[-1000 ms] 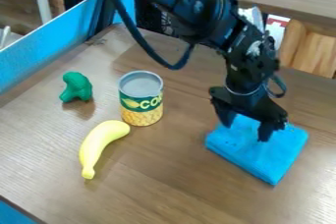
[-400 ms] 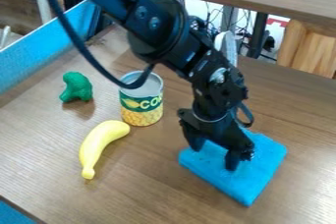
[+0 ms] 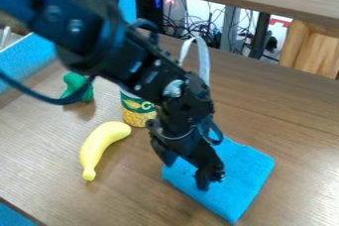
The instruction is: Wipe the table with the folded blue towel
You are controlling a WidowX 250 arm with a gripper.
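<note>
The tool [image 3: 184,173] is positioned on the blue cloth [image 3: 244,175], fingers spread. A yellow banana [image 3: 100,145] and a can [image 3: 136,112] are supported nearby by the table [image 3: 142,200].

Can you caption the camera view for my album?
Open black tool at a flat blue cloth, near a curved yellow banana and round green-banded can.

This looks like a lab: a robot arm [image 3: 126,54] over a table [image 3: 298,126], cables [image 3: 210,35] (quite a tangle) behind it.
</note>
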